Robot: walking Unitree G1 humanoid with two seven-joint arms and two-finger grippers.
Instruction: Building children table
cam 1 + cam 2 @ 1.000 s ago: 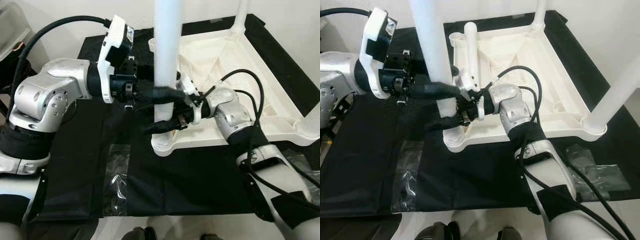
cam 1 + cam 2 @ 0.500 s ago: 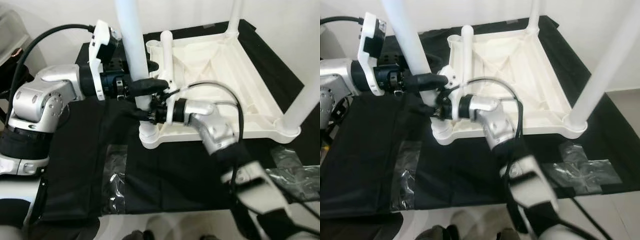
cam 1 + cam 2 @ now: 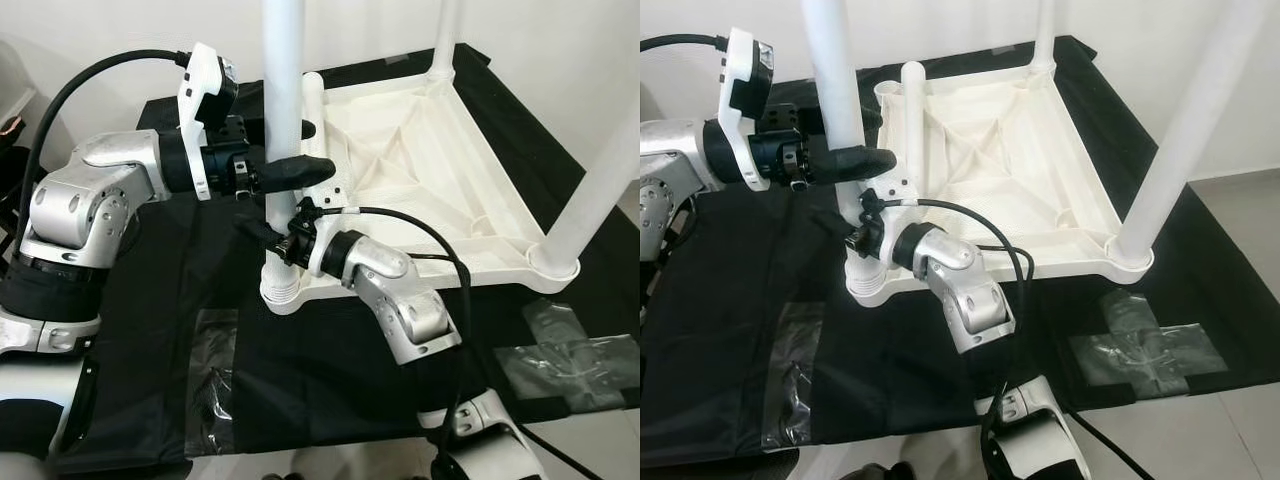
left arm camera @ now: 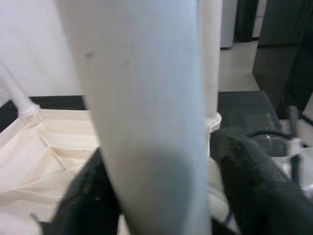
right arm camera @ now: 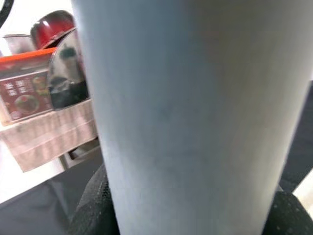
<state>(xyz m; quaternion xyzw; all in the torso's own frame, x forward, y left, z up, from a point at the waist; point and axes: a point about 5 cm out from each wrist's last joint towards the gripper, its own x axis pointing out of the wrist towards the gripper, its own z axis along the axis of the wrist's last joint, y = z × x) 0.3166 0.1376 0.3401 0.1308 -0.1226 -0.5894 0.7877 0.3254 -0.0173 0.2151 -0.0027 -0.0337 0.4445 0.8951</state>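
The left claw (image 3: 285, 172) is clamped around the near-left leg (image 3: 281, 60) of the upturned white children's table (image 3: 430, 170), one black finger (image 3: 300, 168) showing across the front of the leg, the other behind it. Just below, the right claw (image 3: 275, 238) grips the same leg right above its corner socket (image 3: 281, 288); the right wrist view has a dark finger pad (image 5: 93, 205) on either side of the leg. Two holds on one leg, one high and one low, look meant to keep it upright and press or twist it home in the socket.

The tabletop lies underside up on a black cloth (image 3: 150, 330) spread on a work table. Legs already stand in the far corner (image 3: 444, 35) and the near-right corner (image 3: 598, 175), and a loose white leg lies in the tabletop along its left side.

Clear tape (image 3: 1145, 350) patches the cloth. The right wrist view catches an orange-edged box (image 5: 27, 93) with a printed label, its writing too blurred to read.
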